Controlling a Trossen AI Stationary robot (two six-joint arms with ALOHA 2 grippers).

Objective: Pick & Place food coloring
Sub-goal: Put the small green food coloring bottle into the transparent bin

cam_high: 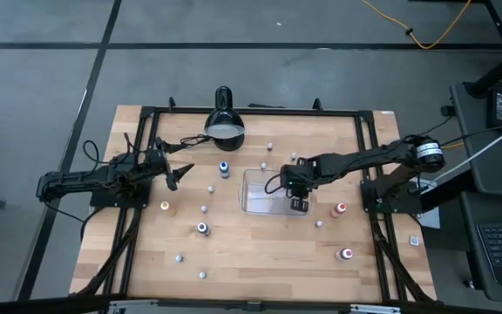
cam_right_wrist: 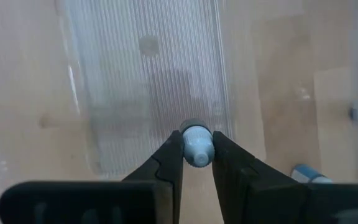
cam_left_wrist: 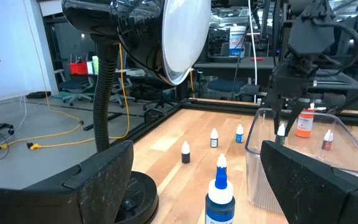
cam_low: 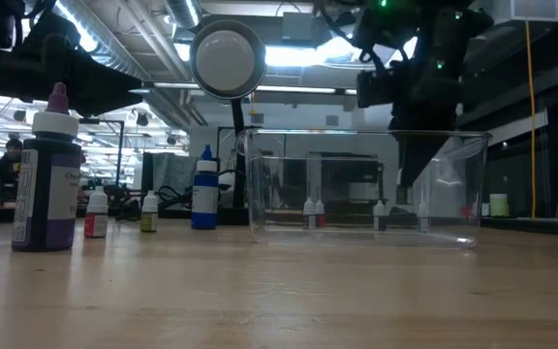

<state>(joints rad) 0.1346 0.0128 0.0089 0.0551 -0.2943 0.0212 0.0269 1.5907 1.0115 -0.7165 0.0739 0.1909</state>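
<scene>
My right gripper (cam_high: 298,203) points down into the clear plastic tray (cam_high: 245,187) at mid-table, shut on a tiny pale-blue-capped food coloring bottle (cam_right_wrist: 196,147). Its fingertips are below the tray's rim (cam_low: 260,136) in the low view. Another small pale bottle (cam_right_wrist: 308,174) lies at the edge of the right wrist view. More food coloring bottles stand on the wooden table around the tray, among them a blue-topped one (cam_high: 224,167) and a red-topped one (cam_high: 341,209). My left gripper (cam_high: 181,172) waits open at the left, pointing level toward the tray. My right gripper pinches the tiny bottle's sides (cam_right_wrist: 196,149) between its two fingertips. The fingers (cam_left_wrist: 281,115) come from above, pointing steeply down, and the bottle's capped end faces back up along them. The bottle (cam_left_wrist: 281,129) hangs inside the tray's walls, above its floor.
A black dome lamp (cam_high: 225,122) stands at the far edge, its shade over the table. A purple-capped bottle (cam_low: 48,170) and an orange-topped one (cam_high: 165,206) stand on the left half, a red-topped one (cam_high: 347,254) near right. Black frame rails (cam_high: 260,110) border the table.
</scene>
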